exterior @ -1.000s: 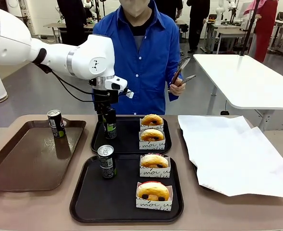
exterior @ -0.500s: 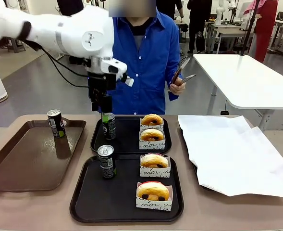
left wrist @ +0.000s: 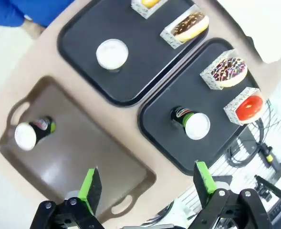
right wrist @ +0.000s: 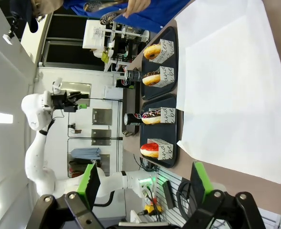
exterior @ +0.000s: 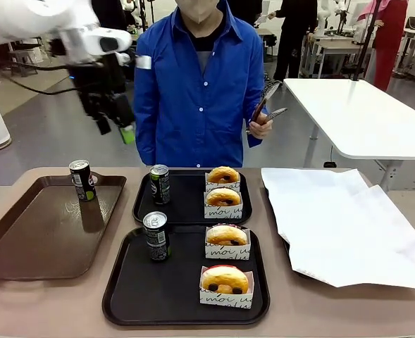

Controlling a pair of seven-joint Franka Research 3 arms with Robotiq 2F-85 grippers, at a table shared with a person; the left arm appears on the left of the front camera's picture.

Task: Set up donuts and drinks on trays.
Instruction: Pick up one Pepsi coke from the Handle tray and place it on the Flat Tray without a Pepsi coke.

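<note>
Beige table (exterior: 45, 303) in a busy workroom, white tables behind. Two black trays (exterior: 122, 296) one behind the other at centre, each with one can (exterior: 156, 236) and two sleeved donuts (exterior: 225, 279). Third can on brown tray (exterior: 24, 253). White paper (exterior: 341, 225) at right. Left gripper (exterior: 115, 123) raised, jaws apart, empty. Right gripper (right wrist: 142, 183) likewise apart, empty.

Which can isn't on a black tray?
The small dark can with a silver top standing alone on the long brown tray; the other two cans stand on black trays beside donuts.
</note>
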